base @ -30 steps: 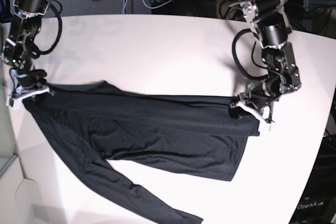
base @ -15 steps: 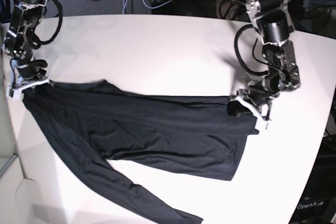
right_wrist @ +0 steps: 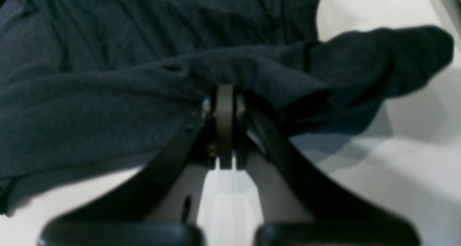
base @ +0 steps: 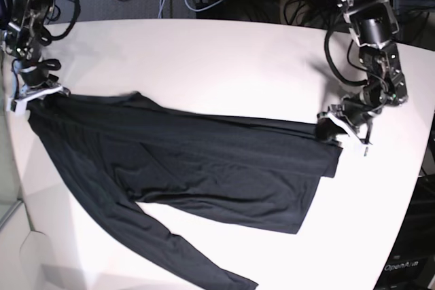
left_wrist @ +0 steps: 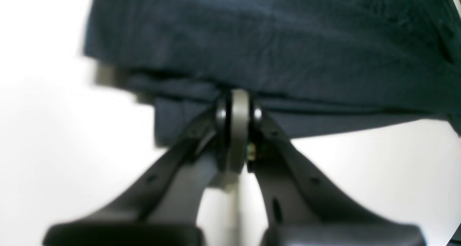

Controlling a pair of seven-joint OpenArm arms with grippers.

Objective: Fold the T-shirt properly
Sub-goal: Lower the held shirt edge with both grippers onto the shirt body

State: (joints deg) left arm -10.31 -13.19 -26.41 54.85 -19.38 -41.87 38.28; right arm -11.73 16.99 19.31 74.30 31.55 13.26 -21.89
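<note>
Now we see the thin black long-sleeved T-shirt [base: 197,168] stretched wider across the white tabletop [base: 217,66] than a second ago. The left arm has moved outward and the right arm back, the left gripper [base: 336,134] and right gripper [base: 30,96] each with jaws clamped on an upper corner.

1. "OpenArm" in small pale letters stands on the dark base [base: 406,267] at about 4 o'clock in the base view.
2. Nothing readable shows in either wrist view.
</note>
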